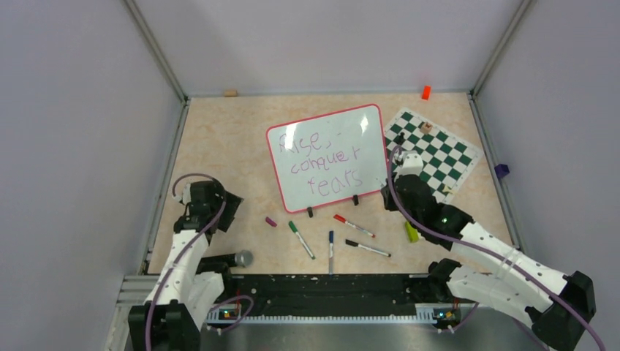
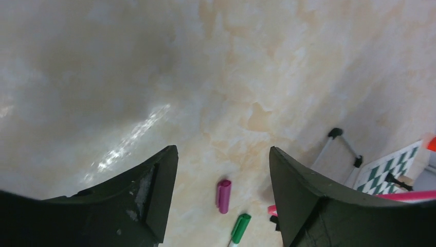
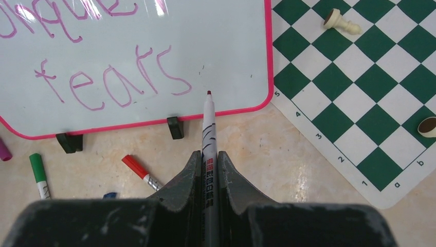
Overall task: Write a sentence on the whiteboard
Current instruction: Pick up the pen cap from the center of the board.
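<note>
Two arms work the table. On the left, the left gripper (image 2: 222,157) hangs over bare marbled tabletop, jaws spread with nothing between them; a purple cap (image 2: 223,195) and a green marker (image 2: 239,228) lie just beyond. Mid-table stands the whiteboard (image 1: 374,146), carrying the sentence (image 1: 325,157) "Rise, conquer fears" in three purple lines. At its lower right corner the right gripper (image 3: 208,154) is clamped on an uncapped marker (image 3: 208,123), whose tip points at the board right of "fears"; whether it touches cannot be told. A chess mat (image 1: 439,153) lies just beside the board.
</note>
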